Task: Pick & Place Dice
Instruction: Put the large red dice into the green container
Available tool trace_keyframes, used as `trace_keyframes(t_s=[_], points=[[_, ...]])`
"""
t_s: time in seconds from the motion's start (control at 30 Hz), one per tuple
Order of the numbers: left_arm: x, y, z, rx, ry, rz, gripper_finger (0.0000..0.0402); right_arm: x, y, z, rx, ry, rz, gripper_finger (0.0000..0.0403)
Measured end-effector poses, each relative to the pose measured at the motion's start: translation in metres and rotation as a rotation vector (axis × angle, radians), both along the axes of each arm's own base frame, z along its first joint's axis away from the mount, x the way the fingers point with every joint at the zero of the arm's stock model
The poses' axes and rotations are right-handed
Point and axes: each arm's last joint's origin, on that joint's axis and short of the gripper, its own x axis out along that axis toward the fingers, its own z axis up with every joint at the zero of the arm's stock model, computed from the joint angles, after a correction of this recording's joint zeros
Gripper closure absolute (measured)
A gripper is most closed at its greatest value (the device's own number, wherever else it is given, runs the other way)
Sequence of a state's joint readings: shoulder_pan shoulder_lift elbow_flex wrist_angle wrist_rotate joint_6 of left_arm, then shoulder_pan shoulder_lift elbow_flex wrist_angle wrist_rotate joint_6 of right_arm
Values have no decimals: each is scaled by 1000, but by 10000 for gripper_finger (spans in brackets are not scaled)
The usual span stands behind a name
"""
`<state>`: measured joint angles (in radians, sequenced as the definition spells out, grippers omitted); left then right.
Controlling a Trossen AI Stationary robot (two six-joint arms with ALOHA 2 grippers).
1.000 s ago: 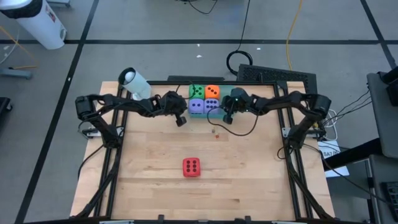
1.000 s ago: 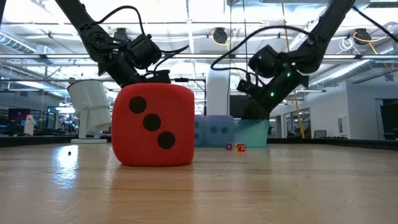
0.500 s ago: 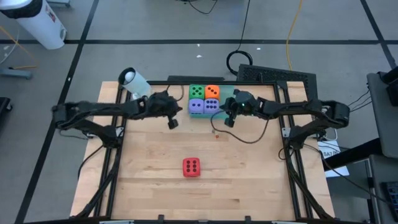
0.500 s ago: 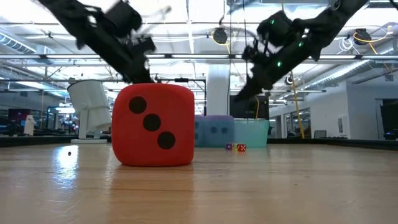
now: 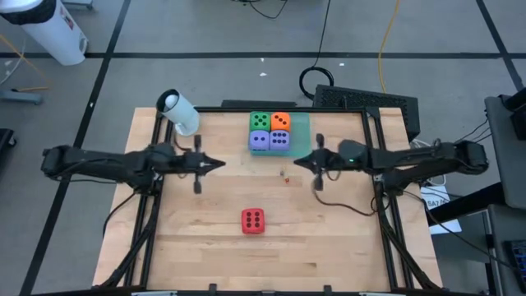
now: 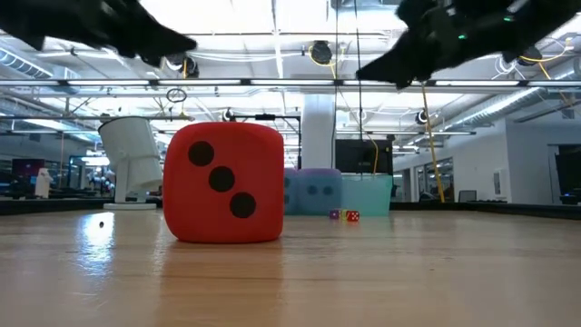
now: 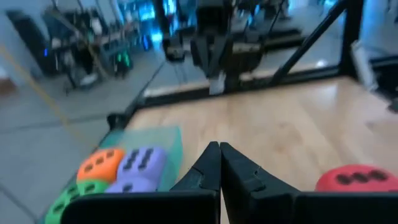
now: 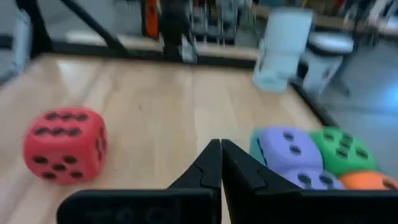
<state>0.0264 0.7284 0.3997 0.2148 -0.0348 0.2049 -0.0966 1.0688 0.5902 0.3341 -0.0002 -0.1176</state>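
both grippers pressed together and empty, left gripper facing right gripper above tabletop; red die alone.

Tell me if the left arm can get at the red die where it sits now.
Probably yes. The red die sits alone on bare wood, apart from the four dice on the green tray. The left tool, shut, hangs above the table with nothing between it and the die. It would have to open first.
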Motion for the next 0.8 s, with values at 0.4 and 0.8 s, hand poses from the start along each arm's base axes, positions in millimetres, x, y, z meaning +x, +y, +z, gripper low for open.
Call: trace_keyframes(t_s=[0.4, 0.8], points=[[-21, -6, 2, 23, 8, 99, 400, -58, 5, 1, -29, -234, -52, 403], [-20, -7, 3, -28, -16, 77, 399, -68, 5, -9, -32, -242, -78, 403]])
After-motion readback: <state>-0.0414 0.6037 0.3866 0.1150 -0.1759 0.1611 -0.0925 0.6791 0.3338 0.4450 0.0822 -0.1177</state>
